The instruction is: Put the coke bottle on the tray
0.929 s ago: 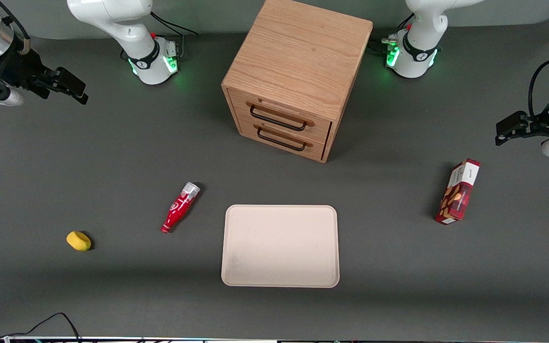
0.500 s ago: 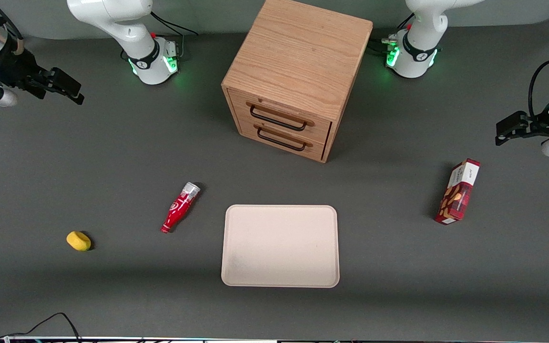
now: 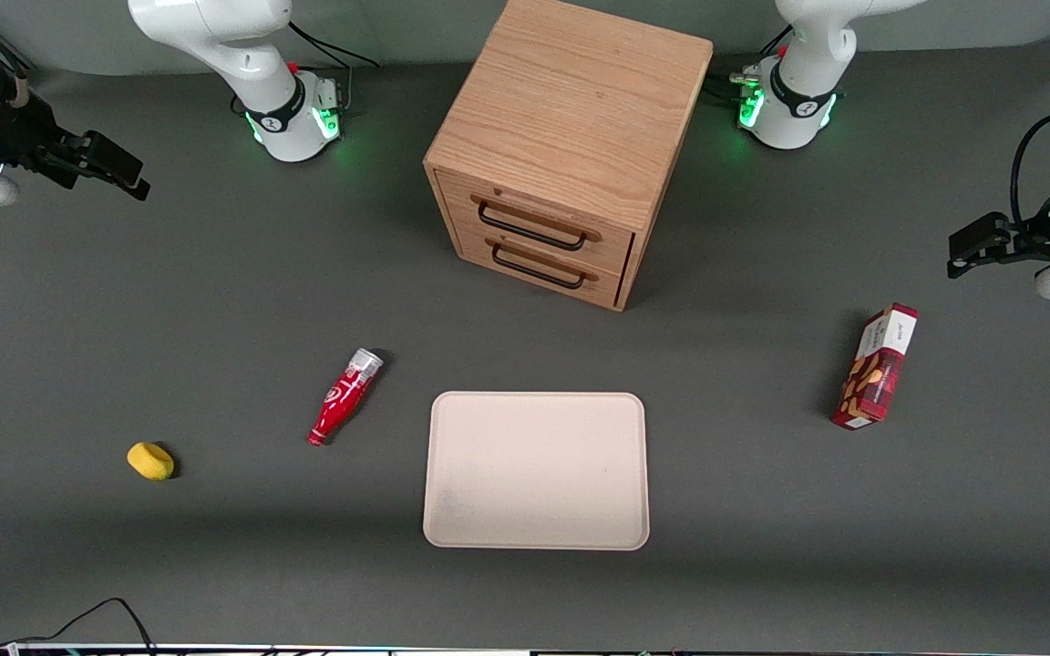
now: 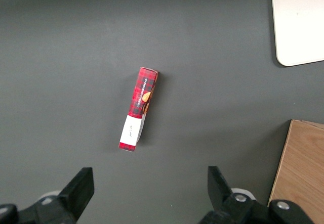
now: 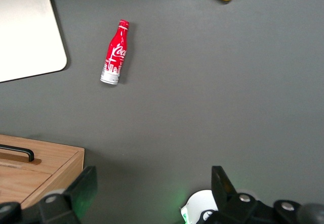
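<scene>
The coke bottle (image 3: 344, 397) is a slim red bottle with white script and a silver-grey base. It lies on its side on the grey table, beside the tray (image 3: 536, 470) toward the working arm's end, its neck pointing toward the front camera. It also shows in the right wrist view (image 5: 115, 53), with a corner of the tray (image 5: 28, 32). The tray is flat, beige and bare. My right gripper (image 3: 115, 169) hangs high at the working arm's end of the table, far from the bottle. Its fingers (image 5: 83, 188) are spread wide with nothing between them.
A wooden drawer cabinet (image 3: 561, 146) with two black handles stands farther from the front camera than the tray. A yellow lump (image 3: 150, 460) lies toward the working arm's end. A red snack box (image 3: 876, 366) lies toward the parked arm's end. A black cable (image 3: 115, 610) lies at the table's front edge.
My right gripper has drifted a little toward the working arm's table end. The bottle and tray have not moved.
</scene>
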`<state>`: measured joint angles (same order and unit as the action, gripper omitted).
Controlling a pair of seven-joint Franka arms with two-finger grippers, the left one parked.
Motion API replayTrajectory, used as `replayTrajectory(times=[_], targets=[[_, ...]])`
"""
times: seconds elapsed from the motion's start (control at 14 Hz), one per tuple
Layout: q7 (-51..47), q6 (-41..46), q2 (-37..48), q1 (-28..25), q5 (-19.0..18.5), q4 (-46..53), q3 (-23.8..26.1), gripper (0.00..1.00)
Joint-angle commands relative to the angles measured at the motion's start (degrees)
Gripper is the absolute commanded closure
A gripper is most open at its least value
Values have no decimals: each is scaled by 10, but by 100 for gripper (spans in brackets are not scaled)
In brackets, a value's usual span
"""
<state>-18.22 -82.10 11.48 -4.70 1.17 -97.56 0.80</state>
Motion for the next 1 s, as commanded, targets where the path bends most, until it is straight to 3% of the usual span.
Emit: replayTrajectory(times=[0.0,0.21,0.43,0.71,0.93], targets=[[12,11,-8,-4,12,14,3,0],[8,3,-35,-5,14,41,11,0],[-6,3,-115,-7,21,132,38,0],[-176,-44,-233,-20,65,192,62,0],[-260,-112,-324,-14,58,182,93,0]])
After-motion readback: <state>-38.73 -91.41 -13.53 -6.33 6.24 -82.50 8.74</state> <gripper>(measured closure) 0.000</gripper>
